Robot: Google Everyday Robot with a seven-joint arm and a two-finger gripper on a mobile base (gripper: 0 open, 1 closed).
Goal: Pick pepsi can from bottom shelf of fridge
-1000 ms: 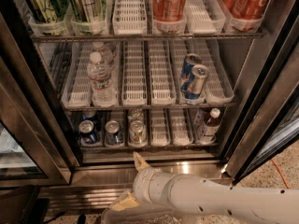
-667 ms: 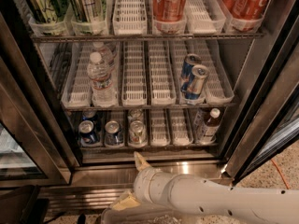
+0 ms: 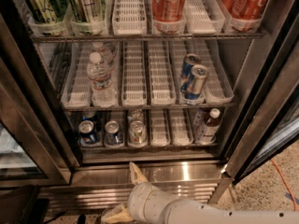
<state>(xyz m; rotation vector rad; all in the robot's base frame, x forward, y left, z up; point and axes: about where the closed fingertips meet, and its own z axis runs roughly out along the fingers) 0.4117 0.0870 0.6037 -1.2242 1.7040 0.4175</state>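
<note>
The pepsi can (image 3: 88,133), short, dark blue, silver-topped, is stood leftmost on the white-trayed bottom shelf (image 3: 159,127). The end effector (image 3: 122,192), fingers (image 3: 137,172) spread, is held low before the stainless-steel fridge (image 3: 187,171). Approach is judged in hand; a raised, leftward reach is called for.

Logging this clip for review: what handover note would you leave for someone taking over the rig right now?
The gripper is open and empty, low in front of the steel base of the fridge, outside the cabinet.
The pepsi can stands upright at the front of the far-left lane on the bottom shelf, untouched.
Done: arm brought up to the open fridge.
Left: reach in, grasp the can, draw it out.
</note>
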